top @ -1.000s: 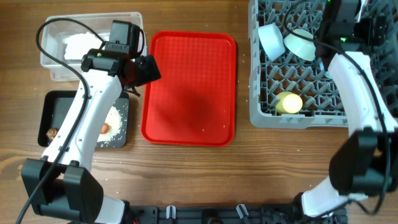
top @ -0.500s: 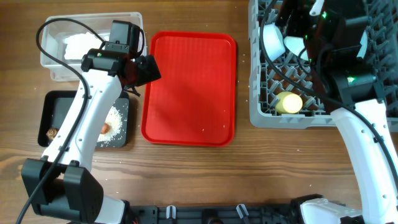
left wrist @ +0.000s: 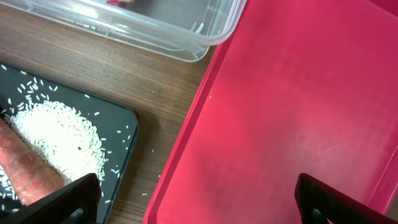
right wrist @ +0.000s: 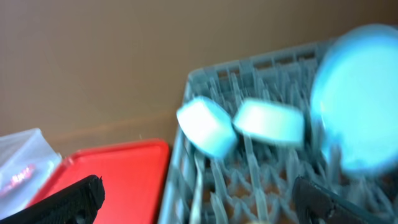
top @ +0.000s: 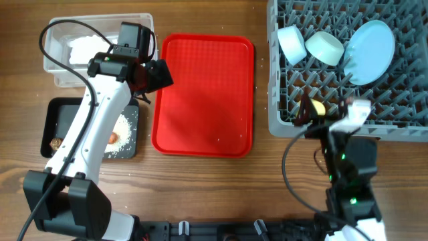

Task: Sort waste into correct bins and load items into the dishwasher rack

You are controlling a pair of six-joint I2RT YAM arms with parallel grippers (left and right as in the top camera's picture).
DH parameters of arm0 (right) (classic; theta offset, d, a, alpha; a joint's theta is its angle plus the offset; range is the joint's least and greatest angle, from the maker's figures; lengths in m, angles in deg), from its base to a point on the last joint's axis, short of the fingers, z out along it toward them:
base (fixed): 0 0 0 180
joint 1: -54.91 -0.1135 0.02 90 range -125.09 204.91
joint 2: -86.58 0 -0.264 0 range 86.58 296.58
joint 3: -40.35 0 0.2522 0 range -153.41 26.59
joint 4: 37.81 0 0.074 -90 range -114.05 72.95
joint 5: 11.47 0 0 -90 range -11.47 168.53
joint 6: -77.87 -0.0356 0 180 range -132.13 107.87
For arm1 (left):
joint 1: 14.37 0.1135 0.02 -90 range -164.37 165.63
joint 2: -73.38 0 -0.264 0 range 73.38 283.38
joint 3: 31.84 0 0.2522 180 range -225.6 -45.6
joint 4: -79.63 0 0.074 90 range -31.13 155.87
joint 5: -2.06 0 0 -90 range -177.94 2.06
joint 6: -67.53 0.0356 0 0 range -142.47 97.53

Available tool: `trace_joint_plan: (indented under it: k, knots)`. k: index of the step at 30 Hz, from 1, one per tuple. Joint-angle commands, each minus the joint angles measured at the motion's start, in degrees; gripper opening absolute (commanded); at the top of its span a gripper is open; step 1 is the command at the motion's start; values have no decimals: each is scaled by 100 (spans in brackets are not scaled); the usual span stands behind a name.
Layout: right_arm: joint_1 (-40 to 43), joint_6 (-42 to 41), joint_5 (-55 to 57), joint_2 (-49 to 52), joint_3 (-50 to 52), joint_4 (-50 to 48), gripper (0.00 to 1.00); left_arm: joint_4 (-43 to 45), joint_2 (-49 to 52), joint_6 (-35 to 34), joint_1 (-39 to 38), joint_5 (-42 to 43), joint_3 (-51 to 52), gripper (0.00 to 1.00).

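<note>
Wooden counter (top: 200,187) bore the grey dishwasher rack (top: 274,87) and black tray (top: 61,120). The rack held the light blue plate (top: 370,50), light blue bowl (top: 292,43), mint green bowl (top: 326,48) and yellow cup (top: 320,107); the tray held white rice (left wrist: 53,134). Left gripper (left wrist: 202,199) and right gripper (right wrist: 199,199) stood spread.

We see the overhead view brightly and evenly lit, sharp except for the blurred right gripper, with a soft dark shadow across the flat red plastic tray (top: 204,100). Our left wrist view is crisp: the white rice grains (left wrist: 53,134) stand distinct, and a pale sheen lies on the tray. Our right wrist view is blurred all over, smearing the light blue round plate (right wrist: 357,99) and the grey plastic grid rack (right wrist: 249,180).
</note>
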State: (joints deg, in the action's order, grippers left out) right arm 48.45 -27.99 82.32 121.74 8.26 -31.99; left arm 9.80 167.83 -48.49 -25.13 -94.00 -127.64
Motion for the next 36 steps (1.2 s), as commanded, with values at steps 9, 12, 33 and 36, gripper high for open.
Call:
trace_joint_plan:
  k: [9,12,33,36]
  knots:
    - [181,232,-798,-2815,1803,562,100,15,7,-28,-11,24,-35,100]
    - [181,177,-817,-3171,1803,780,100,15,7,-28,-11,24,-35,100]
    - [181,179,-817,-3495,1803,778,100,-323,22,9,-4,20,-35,100]
    - [181,179,-817,-3495,1803,778,100,400,-11,452,-52,26,153,100]
